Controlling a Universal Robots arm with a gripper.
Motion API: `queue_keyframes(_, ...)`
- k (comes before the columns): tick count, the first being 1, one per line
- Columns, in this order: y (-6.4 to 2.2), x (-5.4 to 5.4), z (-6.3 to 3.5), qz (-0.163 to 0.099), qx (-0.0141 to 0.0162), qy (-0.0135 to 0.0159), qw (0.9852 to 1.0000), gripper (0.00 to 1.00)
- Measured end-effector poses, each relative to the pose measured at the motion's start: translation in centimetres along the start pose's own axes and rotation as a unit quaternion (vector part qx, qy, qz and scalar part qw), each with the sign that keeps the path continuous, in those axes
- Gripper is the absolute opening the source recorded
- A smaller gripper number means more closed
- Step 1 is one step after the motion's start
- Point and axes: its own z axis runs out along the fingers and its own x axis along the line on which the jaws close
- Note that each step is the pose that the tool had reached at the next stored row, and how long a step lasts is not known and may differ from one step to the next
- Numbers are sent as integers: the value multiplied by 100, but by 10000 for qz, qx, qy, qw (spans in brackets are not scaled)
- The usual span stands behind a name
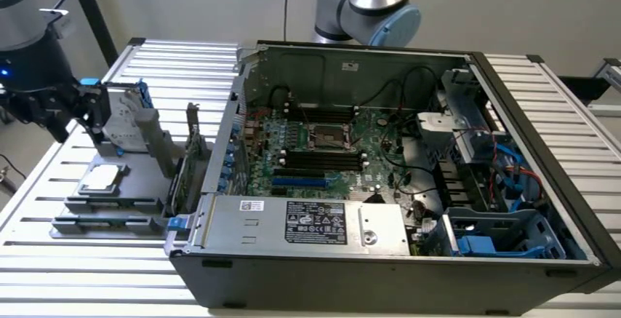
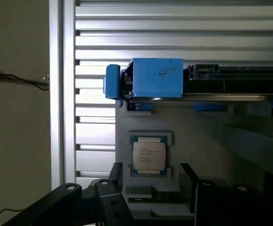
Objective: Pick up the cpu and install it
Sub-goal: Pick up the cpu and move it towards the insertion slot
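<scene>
On the grey tray (image 2: 197, 127): hard drive (image 2: 157, 77) in blue bracket stands on edge just beyond the cpu (image 2: 148, 157).
Alongside: open computer case (image 1: 388, 260).
Room: slatted table (image 1: 58, 260) past tray's outer edge.
Look: cpu flat, dull silver, dark-rimmed.
My claw (image 2: 151, 168): jaws wide apart, empty, near cpu.

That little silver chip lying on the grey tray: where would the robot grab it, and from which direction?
Probably by two opposite edges, coming straight down from above. The cpu lies flat, face up, in a shallow seat in the grey tray, so its thin rim is about all there is to hold. The open gripper hangs over it, one finger on either side.
</scene>
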Motion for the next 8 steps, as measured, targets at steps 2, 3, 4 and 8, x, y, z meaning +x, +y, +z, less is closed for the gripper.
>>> queue_keyframes(2, -9, 0, 37, -17, 1, 0, 10000, 60)
queue_keyframes(3, -13, -1, 54, -27, 1, 1, 10000, 60)
queue_keyframes(4, -17, -1, 72, -38, 1, 0, 10000, 60)
queue_keyframes(8, -33, -3, 143, -78, 3, 2, 10000, 60)
